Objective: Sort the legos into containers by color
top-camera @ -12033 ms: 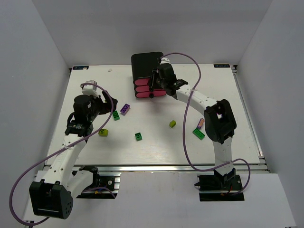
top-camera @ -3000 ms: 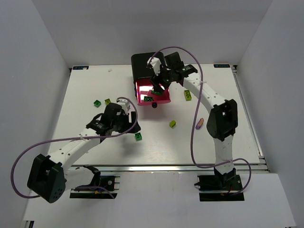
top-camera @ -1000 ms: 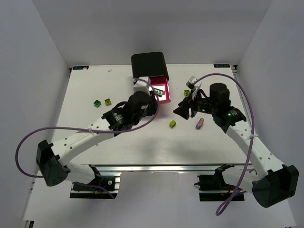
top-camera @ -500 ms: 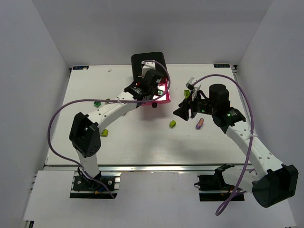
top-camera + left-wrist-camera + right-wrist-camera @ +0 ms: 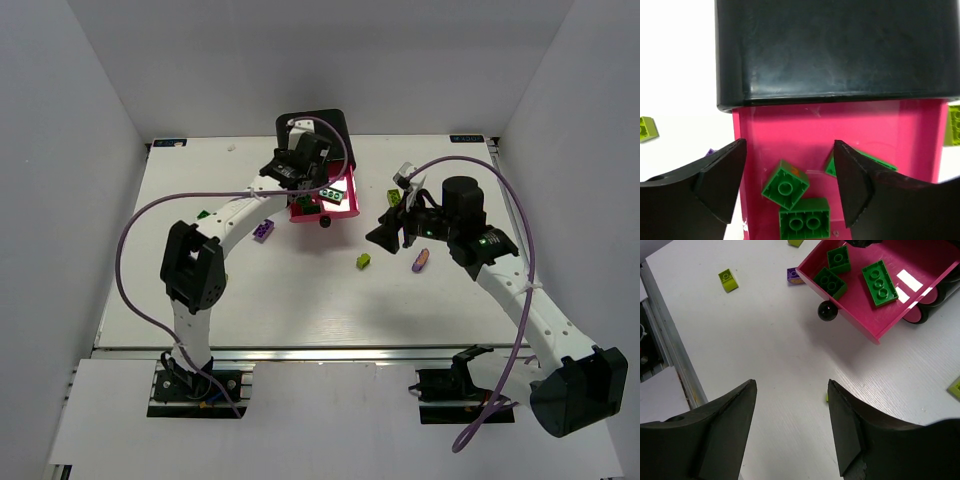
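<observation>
The black cabinet (image 5: 310, 130) has one pink drawer (image 5: 343, 211) pulled out, black knob (image 5: 324, 221) at its front. My left gripper (image 5: 308, 172) hovers open and empty over the drawer (image 5: 770, 135), above three dark green legos (image 5: 785, 184) (image 5: 805, 217) (image 5: 875, 162) lying in it. My right gripper (image 5: 381, 235) is open and empty above bare table right of the drawer; its view shows the drawer (image 5: 860, 322) and the green legos (image 5: 880, 284). Loose legos on the table: lime (image 5: 363, 261), lime (image 5: 394, 197), purple (image 5: 263, 230), pink (image 5: 421, 260).
A dark green lego (image 5: 204, 214) lies at the left, by the left arm's cable. The right wrist view shows a lime lego (image 5: 728, 280) and a purple one (image 5: 795, 276) left of the drawer. White walls enclose the table (image 5: 300, 300) on three sides.
My left arm has swung from the table's middle up over the open drawer, and the purple lego beside the drawer has come into sight. My right arm has not moved over the last second.
</observation>
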